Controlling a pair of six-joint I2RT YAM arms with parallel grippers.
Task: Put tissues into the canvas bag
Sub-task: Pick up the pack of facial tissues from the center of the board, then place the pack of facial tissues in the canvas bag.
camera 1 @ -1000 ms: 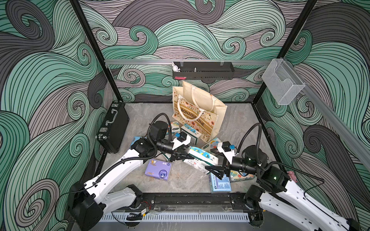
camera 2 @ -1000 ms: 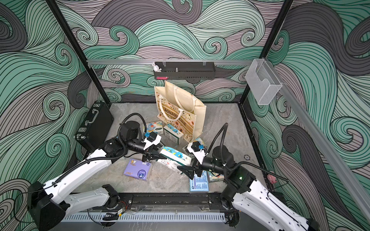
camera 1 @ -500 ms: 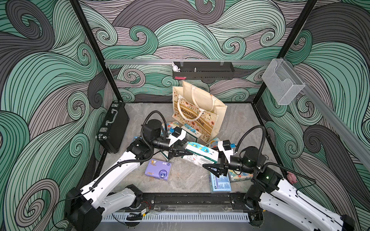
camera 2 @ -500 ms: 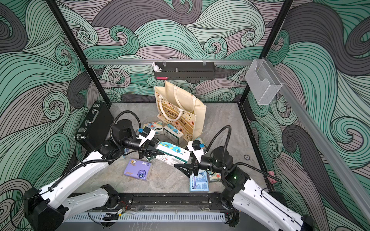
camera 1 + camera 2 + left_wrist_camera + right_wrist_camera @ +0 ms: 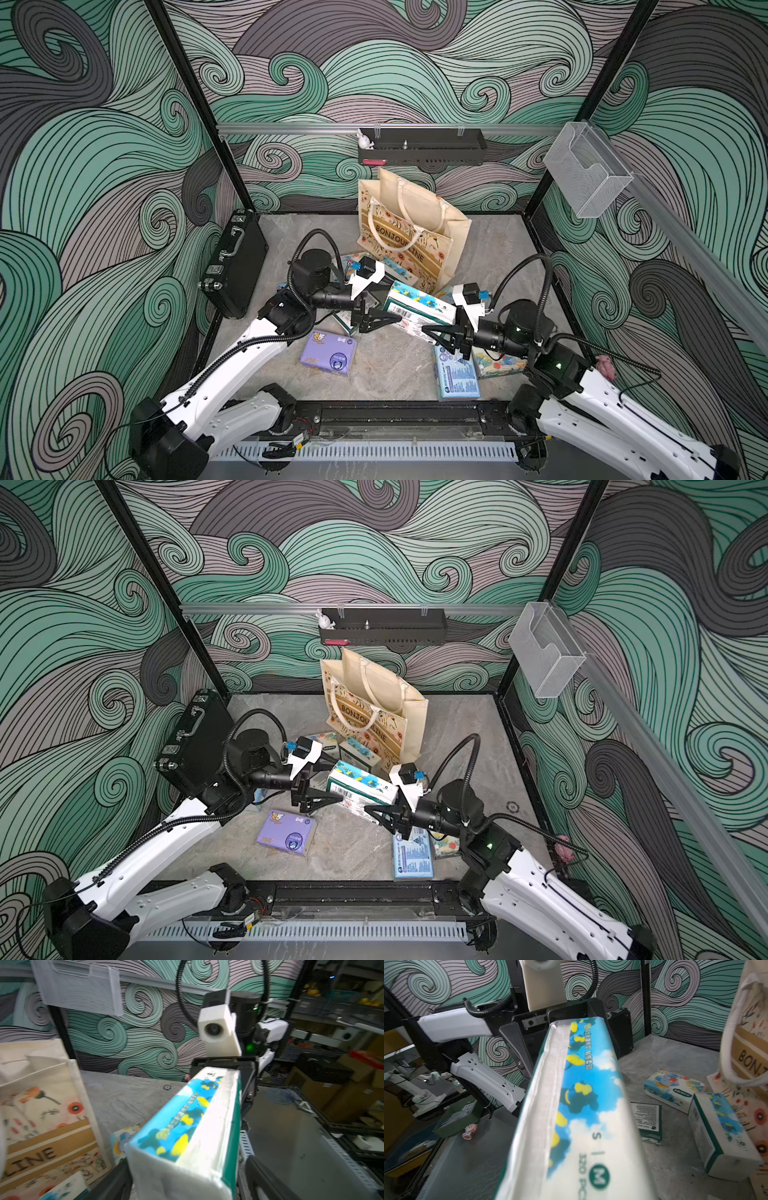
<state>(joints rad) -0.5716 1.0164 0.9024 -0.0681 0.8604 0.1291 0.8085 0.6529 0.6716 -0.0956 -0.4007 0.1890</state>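
— So, who among us holds the blue tissue pack [image 5: 419, 307]?
— Our right gripper [image 5: 430, 331] pinches one end; our left gripper [image 5: 392, 320] stands wide around the other, just before the canvas bag [image 5: 415, 232].

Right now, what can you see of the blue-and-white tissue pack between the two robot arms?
The tissue pack is a long, soft block in shiny plastic wrap: white with blue sky, yellow and dark blotches, green edges, a barcode on one side. It lies level, seemingly off the table, near the canvas bag. The jaws of the right gripper grip one end; those of the left gripper stand open around the other.
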